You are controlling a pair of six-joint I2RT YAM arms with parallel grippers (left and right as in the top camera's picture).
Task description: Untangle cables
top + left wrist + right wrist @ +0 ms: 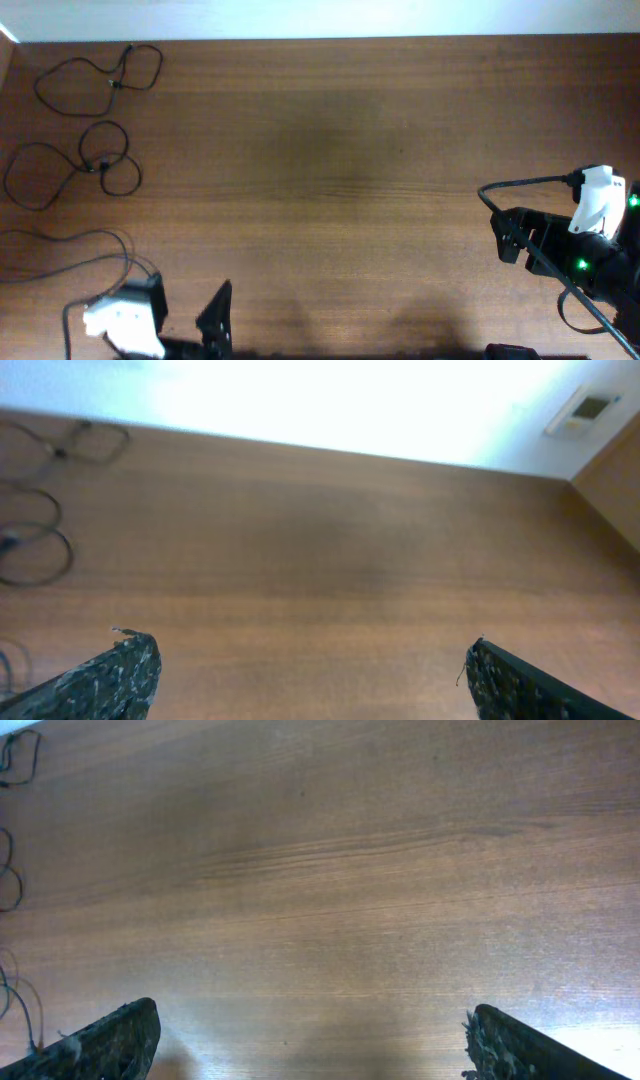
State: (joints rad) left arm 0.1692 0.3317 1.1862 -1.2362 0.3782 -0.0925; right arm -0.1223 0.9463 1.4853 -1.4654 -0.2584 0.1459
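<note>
Two cables lie apart as separate loose loops at the table's far left: one [113,84] near the back edge, the other [100,165] just in front of it. Both also show in the left wrist view, the far cable [58,452] and the nearer cable [66,550]. My left gripper [213,322] is at the front left edge. Its jaws are open over bare wood [315,680], well away from the loops. My right gripper [508,237] is at the far right, open, with nothing between its fingers [310,1045].
A third loose cable lies on the wood at the front left, by the left arm's white body [125,320]. A thick lead [520,183] arcs to the right arm. The wooden table [330,150] meets a white wall at the back.
</note>
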